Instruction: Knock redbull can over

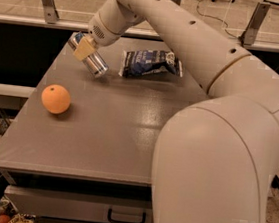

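Note:
The redbull can (pixel 95 64) is a slim silver-and-blue can, tilted with its top toward the upper left and its lower end at or just above the grey table (pixel 111 135), near the far left part. My gripper (pixel 83 48) is shut on the can's upper half, with a tan finger (pixel 84 50) across it. My big white arm reaches in from the right, across the far side of the table.
An orange (pixel 56 99) lies on the left side of the table, nearer than the can. A dark blue-and-white snack bag (pixel 151 63) lies just right of the can. A drawer handle (pixel 126 216) shows below the front edge. Railing posts stand behind.

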`<state>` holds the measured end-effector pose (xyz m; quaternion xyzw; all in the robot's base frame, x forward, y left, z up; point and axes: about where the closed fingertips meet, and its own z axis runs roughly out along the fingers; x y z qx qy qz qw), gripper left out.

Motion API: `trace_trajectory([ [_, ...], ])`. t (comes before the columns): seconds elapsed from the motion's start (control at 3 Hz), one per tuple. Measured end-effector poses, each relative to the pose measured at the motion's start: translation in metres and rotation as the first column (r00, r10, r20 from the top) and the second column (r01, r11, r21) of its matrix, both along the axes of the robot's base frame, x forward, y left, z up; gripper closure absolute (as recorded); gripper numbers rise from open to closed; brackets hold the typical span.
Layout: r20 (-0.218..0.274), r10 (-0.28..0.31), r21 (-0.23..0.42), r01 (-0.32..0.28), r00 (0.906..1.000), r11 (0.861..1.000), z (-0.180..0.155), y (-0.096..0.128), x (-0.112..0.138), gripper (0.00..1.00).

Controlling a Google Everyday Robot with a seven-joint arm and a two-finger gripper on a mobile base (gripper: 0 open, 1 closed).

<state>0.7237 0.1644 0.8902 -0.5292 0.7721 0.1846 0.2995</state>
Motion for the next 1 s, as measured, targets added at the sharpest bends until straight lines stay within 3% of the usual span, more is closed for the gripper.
trace_trajectory([
  [0.67,-0.093,0.111,-0.013,-0.113,0.9894,0.994,-0.039,0.028,-0.004,1.0],
  [1.0,-0.102,0.15,0.003,-0.15,0.9835,0.989,-0.048,0.04,-0.001,1.0],
])
